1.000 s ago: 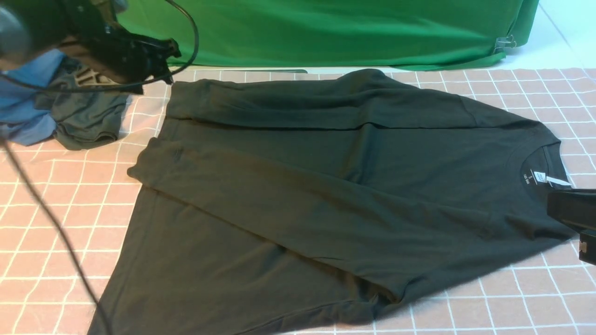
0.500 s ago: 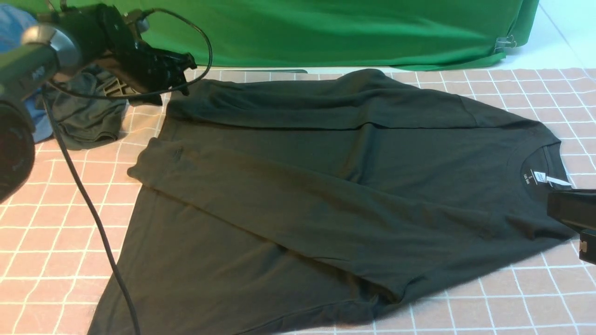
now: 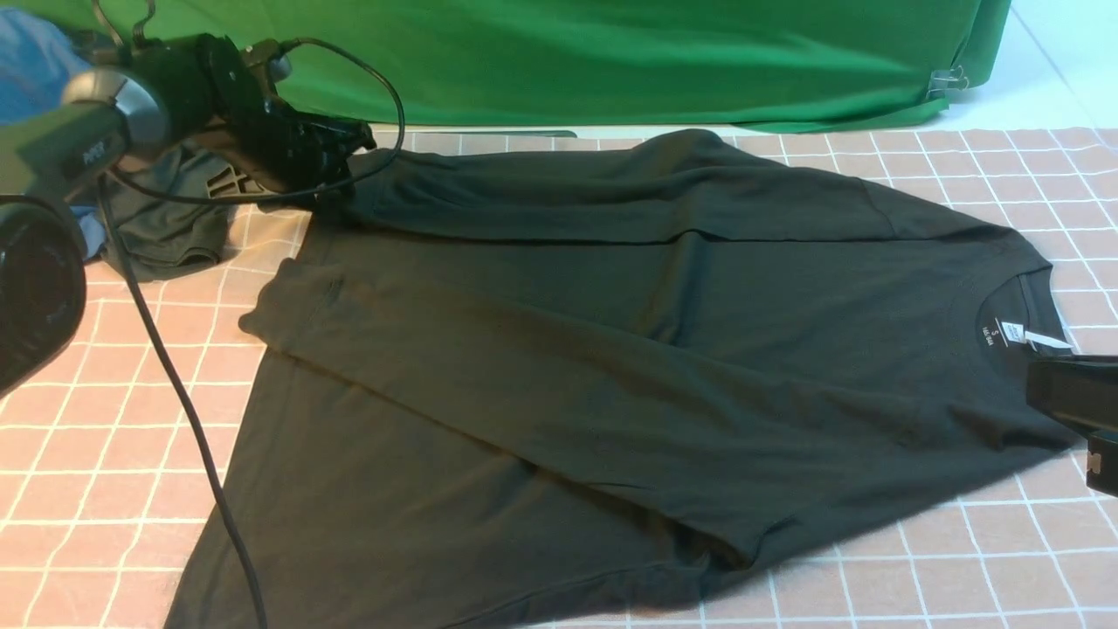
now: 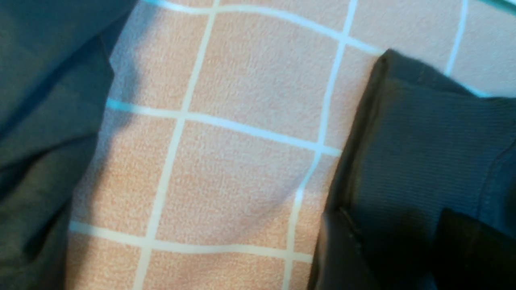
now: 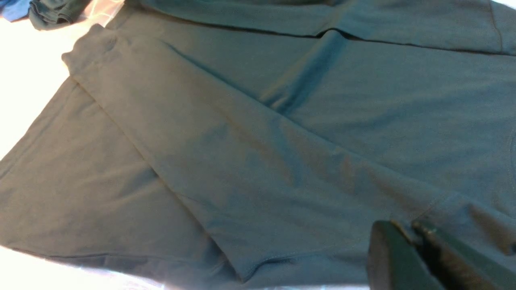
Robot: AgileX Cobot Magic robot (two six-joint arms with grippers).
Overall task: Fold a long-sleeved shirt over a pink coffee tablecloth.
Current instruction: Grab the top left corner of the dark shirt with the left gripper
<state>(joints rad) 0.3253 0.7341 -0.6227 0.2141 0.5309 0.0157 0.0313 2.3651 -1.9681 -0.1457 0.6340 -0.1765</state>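
Across pink tablecloth [image 3: 1013,581] — shirt [image 3: 611,349] crosswise, collar [image 3: 1004,288] rightward

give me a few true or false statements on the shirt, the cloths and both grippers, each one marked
1. The shirt lies spread on the pink cloth. True.
2. Its neck label is at the robot's left. False: it is at the robot's right.
3. A green cloth hangs beyond the pink one. True.
4. The left gripper is over the neck label. False: it is at the shirt's far left end, at a ribbed cuff.
5. The right gripper has its fingers spread wide. False: they are close together.
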